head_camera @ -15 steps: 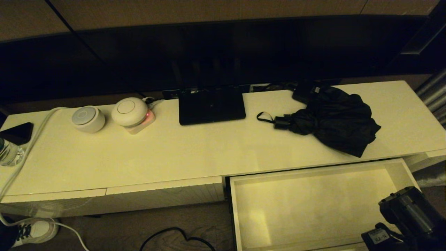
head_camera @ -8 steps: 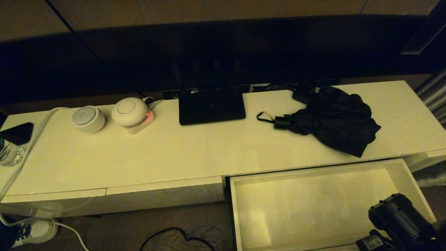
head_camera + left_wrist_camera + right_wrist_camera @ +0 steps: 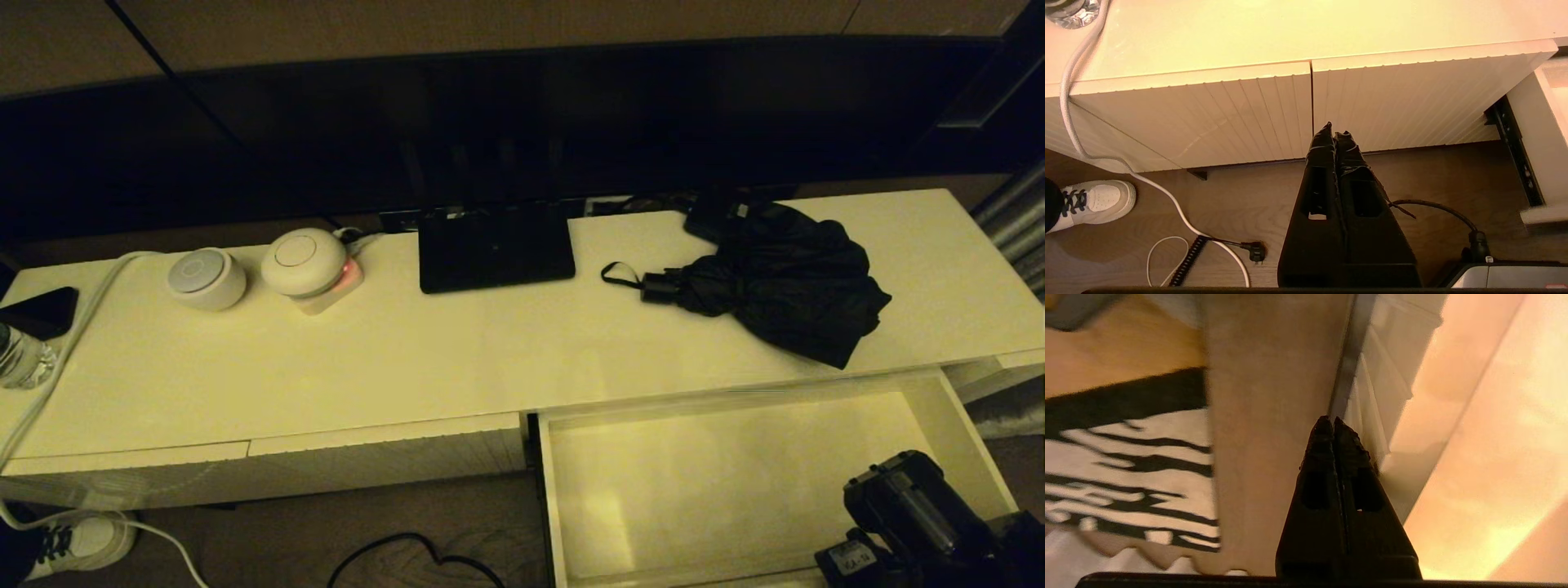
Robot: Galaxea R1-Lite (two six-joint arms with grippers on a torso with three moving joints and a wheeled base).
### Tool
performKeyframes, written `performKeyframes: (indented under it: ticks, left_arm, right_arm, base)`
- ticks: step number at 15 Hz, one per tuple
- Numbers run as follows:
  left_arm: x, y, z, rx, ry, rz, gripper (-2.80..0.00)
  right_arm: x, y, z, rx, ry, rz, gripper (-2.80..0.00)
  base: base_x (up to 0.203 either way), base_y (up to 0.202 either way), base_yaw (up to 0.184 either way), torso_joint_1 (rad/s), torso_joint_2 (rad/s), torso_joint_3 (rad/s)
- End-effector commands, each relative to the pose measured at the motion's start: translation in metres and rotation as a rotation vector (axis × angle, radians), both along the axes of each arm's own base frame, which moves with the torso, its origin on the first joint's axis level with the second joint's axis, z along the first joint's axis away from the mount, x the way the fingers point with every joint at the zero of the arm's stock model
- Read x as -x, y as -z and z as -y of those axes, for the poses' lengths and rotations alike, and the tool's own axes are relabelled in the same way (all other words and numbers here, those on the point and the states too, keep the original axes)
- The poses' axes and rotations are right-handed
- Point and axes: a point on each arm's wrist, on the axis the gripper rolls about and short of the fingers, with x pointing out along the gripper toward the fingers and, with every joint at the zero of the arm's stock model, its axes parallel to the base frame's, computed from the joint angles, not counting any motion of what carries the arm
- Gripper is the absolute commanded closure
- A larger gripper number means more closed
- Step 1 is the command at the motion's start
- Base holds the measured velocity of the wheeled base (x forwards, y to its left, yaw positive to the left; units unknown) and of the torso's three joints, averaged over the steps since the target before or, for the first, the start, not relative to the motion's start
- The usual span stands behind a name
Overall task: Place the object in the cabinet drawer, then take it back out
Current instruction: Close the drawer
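The object, a black folding umbrella [image 3: 775, 282], lies bunched on the right of the cabinet top, its short handle and strap loop [image 3: 620, 273] pointing left. Below it the cabinet drawer [image 3: 971, 457] stands pulled out, and the part of its pale inside that shows holds nothing. My right arm [image 3: 914, 510] hangs over the drawer's front right corner. In the right wrist view my right gripper [image 3: 1333, 419] is shut on nothing, tips beside the drawer's ribbed front [image 3: 1372, 416]. My left gripper [image 3: 1333, 130] is shut and empty, low before the closed ribbed fronts [image 3: 1208, 110].
On the cabinet top are a flat black router [image 3: 496, 247], two white round devices [image 3: 206, 278] [image 3: 304, 261], a small black box [image 3: 714, 214] behind the umbrella, a phone [image 3: 41, 310] and a bottle [image 3: 20, 355]. Cables [image 3: 408, 559] and a shoe [image 3: 82, 543] lie on the floor.
My right arm has shifted left and lower at the drawer's front right corner. The umbrella and the left arm have not moved.
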Motion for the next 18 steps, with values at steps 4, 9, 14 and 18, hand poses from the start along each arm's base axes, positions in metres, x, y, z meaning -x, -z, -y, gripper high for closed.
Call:
performKeyframes:
  ticks: [4,9,14,18]
  left_arm:
    - [0.000,0.001,0.000,0.000,-0.001,-0.003,0.00]
    - [0.000,0.001,0.000,0.000,0.000,-0.003,0.00]
    - [0.000,0.001,0.000,0.000,-0.001,-0.003,0.00]
    - [0.000,0.001,0.000,0.000,-0.001,-0.003,0.00]
  right_arm:
    - [-0.009,-0.009,-0.001,-0.024,0.015,0.100,0.00]
    - [-0.023,-0.021,0.000,-0.077,0.046,0.227,0.00]
    - [-0.036,-0.037,-0.003,-0.066,0.083,0.315,0.00]
    - [-0.047,-0.043,-0.007,-0.069,0.098,0.369,0.00]
  base:
    - [0.000,0.000,0.000,0.000,0.00,0.000]
    - [0.000,0.000,0.000,0.000,0.00,0.000]
    - [0.000,0.000,0.000,0.000,0.00,0.000]
    - [0.000,0.000,0.000,0.000,0.00,0.000]
